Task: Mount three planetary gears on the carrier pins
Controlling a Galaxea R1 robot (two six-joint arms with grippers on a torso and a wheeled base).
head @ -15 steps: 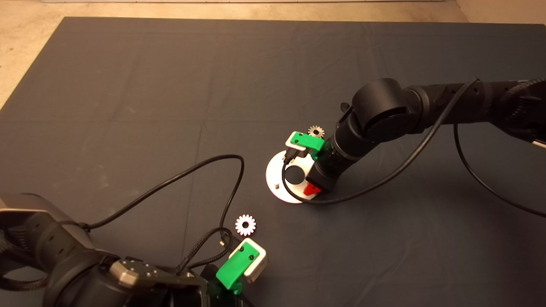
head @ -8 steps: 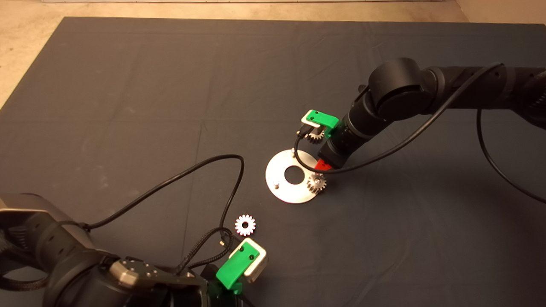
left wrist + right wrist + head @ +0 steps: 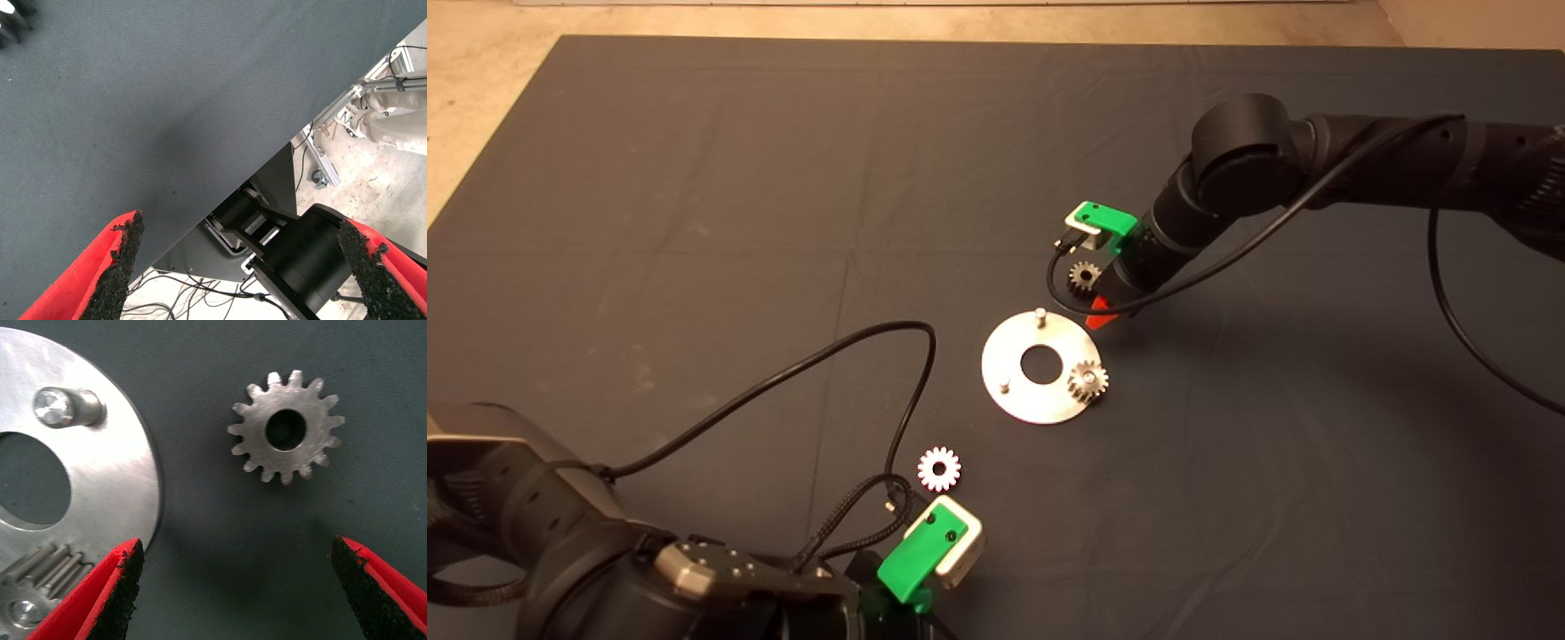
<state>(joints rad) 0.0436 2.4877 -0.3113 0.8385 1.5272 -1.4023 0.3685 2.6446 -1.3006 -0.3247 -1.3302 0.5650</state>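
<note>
The round silver plate [image 3: 1014, 356] lies mid-mat with two bare carrier pins [image 3: 1040, 313] [image 3: 1004, 385]. One planetary gear [image 3: 1088, 380] sits on the plate's third pin. A second gear [image 3: 1084, 276] lies flat on the mat just beyond the plate. My right gripper [image 3: 1087, 286] hovers over it, open, and the gear [image 3: 287, 427] shows ahead of the spread fingers [image 3: 120, 587], untouched. The plate edge [image 3: 127, 487] and a pin [image 3: 57, 407] show beside it. A third gear [image 3: 939, 468] lies near my parked left gripper [image 3: 929, 551], which is open [image 3: 240, 247] and empty.
Black cables loop across the mat from the left arm [image 3: 889, 356] and hang from the right arm [image 3: 1227, 258]. The left wrist view looks past the mat's edge [image 3: 267, 153] to the robot base, floor cables and a person's leg [image 3: 400, 113].
The right gripper has left a gear on the plate's pin, then moved off the plate toward the far side, and now sits over the loose gear. The left arm has not moved.
</note>
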